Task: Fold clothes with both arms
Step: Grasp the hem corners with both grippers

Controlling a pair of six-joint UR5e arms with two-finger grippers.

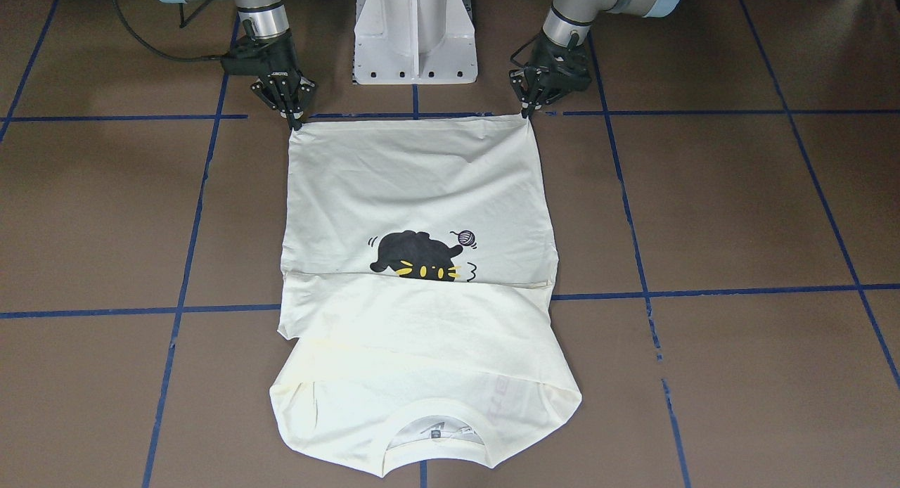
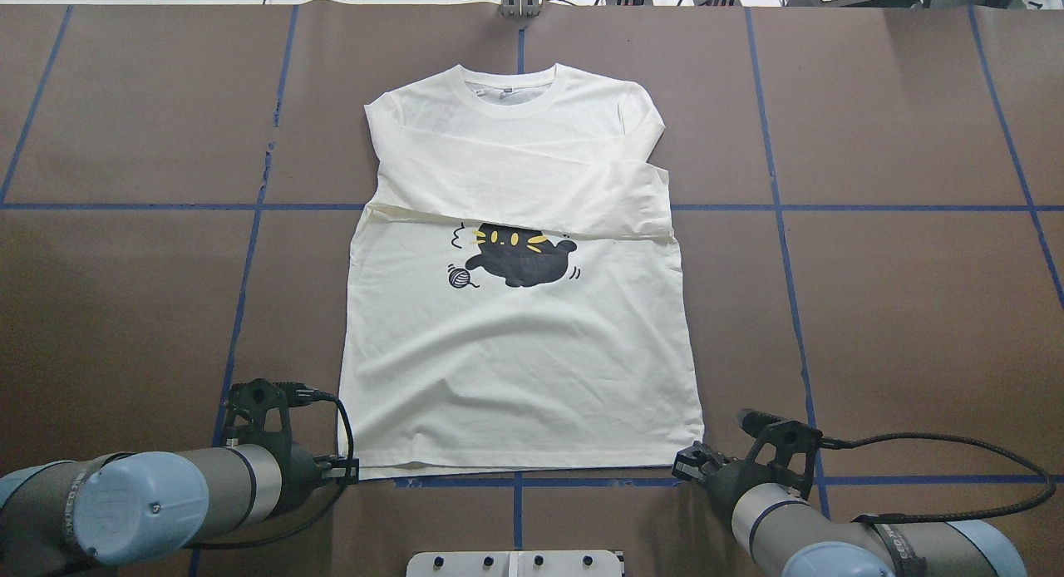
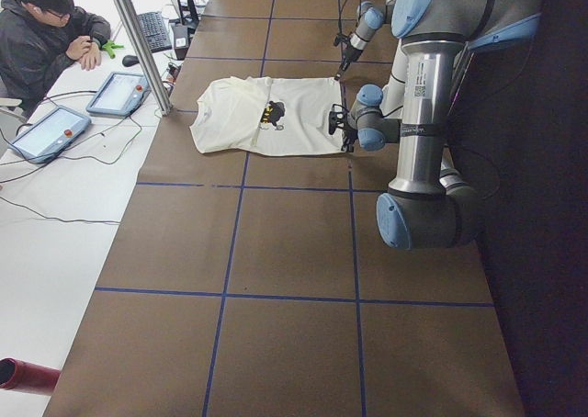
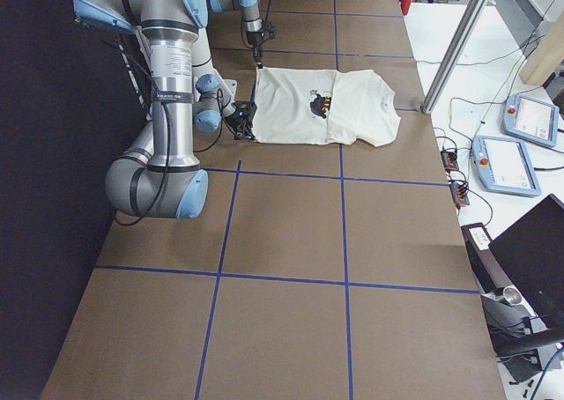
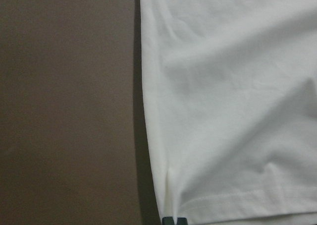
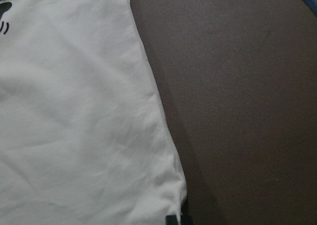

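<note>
The cream-white T-shirt [image 1: 415, 171] lies flat on the brown table, print up, collar away from the robot and hem toward it. Its sleeves are folded across the chest and cover part of the black cat print [image 2: 519, 257]. My left gripper [image 2: 349, 475] is shut on the hem's left corner, also shown in the front view [image 1: 527, 112]. My right gripper [image 2: 686, 461] is shut on the hem's right corner, also shown in the front view [image 1: 295, 122]. Both wrist views show the hem corner pinched at the bottom edge, in the left wrist view [image 5: 168, 221] and the right wrist view [image 6: 173, 220].
The white pedestal base [image 1: 415, 31] stands between the arms, just behind the hem. Blue tape lines [image 2: 249, 244] grid the table. An operator [image 3: 46, 31] sits by teach pendants [image 3: 119, 91] beyond the far edge, next to a metal post [image 3: 138, 40].
</note>
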